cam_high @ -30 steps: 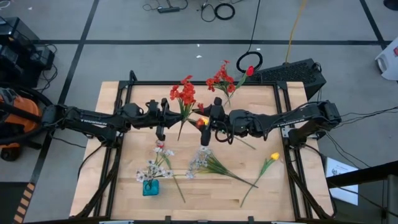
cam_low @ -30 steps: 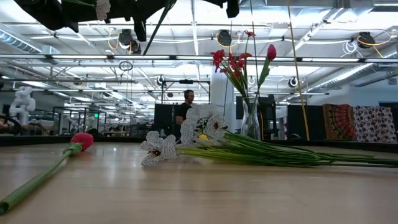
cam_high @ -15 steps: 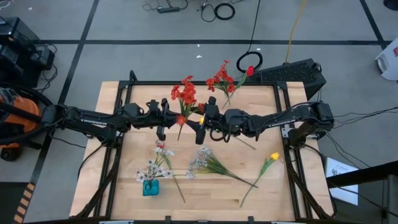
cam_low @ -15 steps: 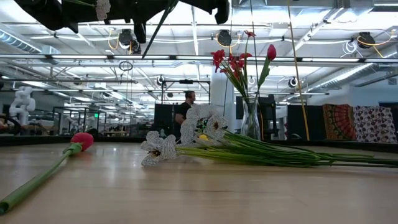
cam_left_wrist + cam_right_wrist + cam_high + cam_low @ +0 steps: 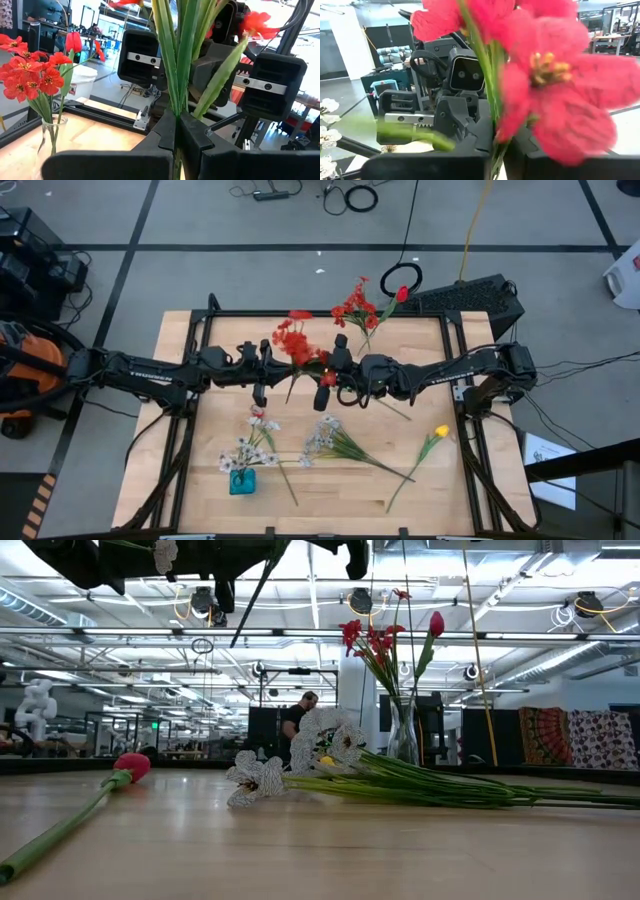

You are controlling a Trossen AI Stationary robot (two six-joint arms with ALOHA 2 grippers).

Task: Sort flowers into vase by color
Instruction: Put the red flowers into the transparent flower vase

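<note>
Mid-table, raised: red flower cluster (image 5: 293, 342), stalk pinched in left gripper (image 5: 176, 137), also clamped in right gripper (image 5: 496, 150). Far right: glass vase (image 5: 368, 332) of red stems. Near: white sprays (image 5: 322, 437), yellow tulip (image 5: 440, 432). No readable writing.

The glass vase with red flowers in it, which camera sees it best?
The low view: the glass vase stands upright in full side view behind the white blossoms. The left wrist view shows it close but cut off by the left gripper. From the high view, its red flowers and green stems show, the glass only faintly. The right wrist view misses it.
</note>
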